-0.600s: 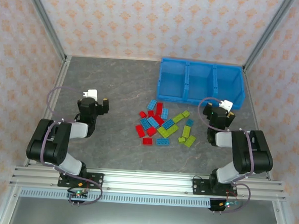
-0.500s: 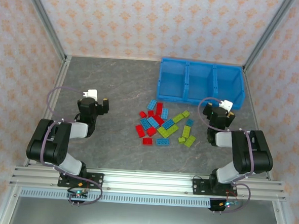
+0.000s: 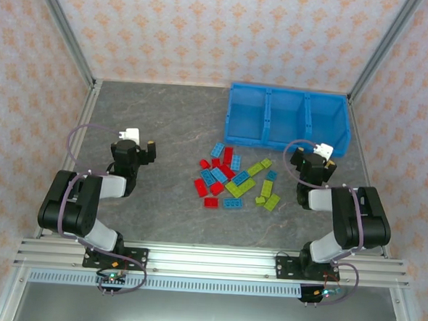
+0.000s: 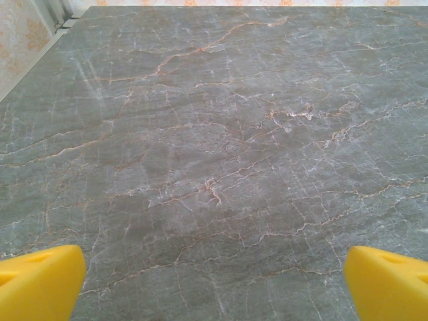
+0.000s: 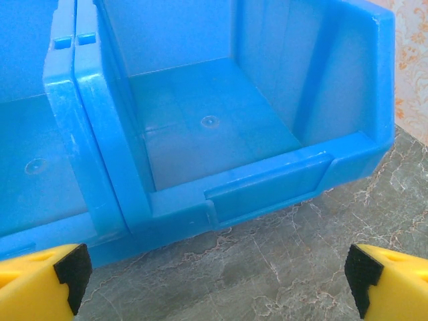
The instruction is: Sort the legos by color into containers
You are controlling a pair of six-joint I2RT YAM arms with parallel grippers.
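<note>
Nothing has moved in the last half second. The left gripper and the right gripper both stand fully open and hold nothing, so I judge the sorting is not begun. The legos lie between the grippers, apart from both. The blue bin is just ahead of the right gripper, and its end compartment is empty. Some bricks overlap, so an exact count is uncertain. The wrist views cut off all but the yellow fingertips.

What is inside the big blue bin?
Nothing yet: the blue bin looks empty in all three compartments. The legos lie on the table outside it. Its near wall hides a strip of floor.
</note>
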